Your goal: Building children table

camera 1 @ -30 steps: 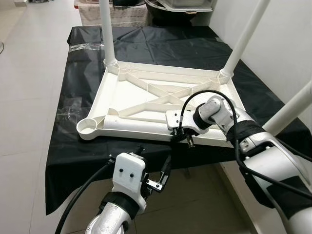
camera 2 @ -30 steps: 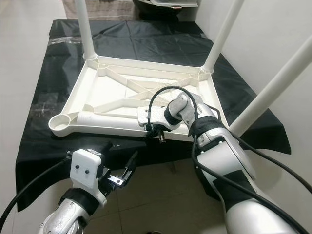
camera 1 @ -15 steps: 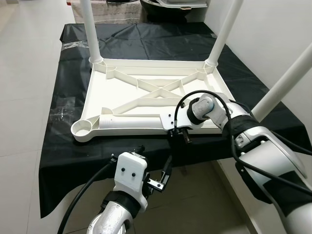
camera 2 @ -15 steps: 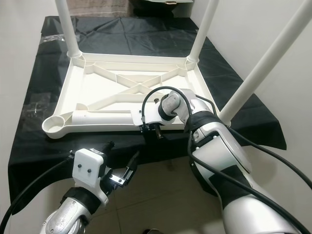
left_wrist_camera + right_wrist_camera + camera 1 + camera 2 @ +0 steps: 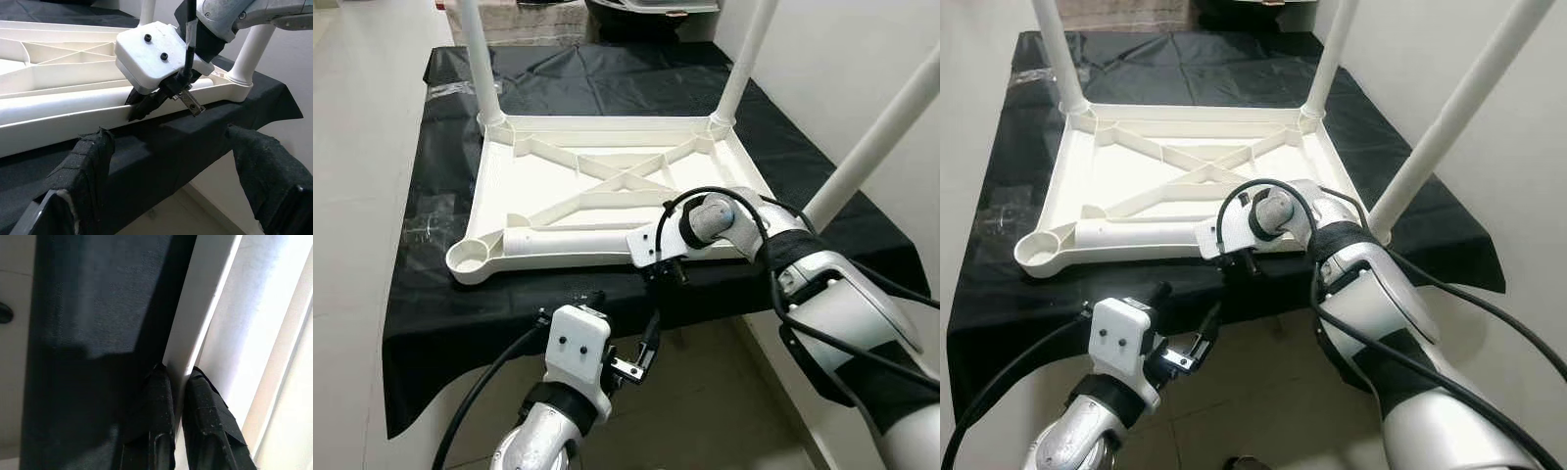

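Left eye view: the upside-down white plastic table top (image 5: 607,186) lies on the black cloth-covered bench (image 5: 440,304), near its front edge. The right gripper (image 5: 658,272) pinches the table top's front rim.

Left wrist view: the left gripper (image 5: 171,196) hovers in front of the bench's front edge, fingers wide apart, holding nothing.

Right wrist view: two black fingers (image 5: 159,396) squeeze the thin white rim.

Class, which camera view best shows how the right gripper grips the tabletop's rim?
The right wrist view: its fingers pinch the white tabletop rim from both sides. The left wrist view shows the right gripper side-on at the rim; the eye views show it from above.
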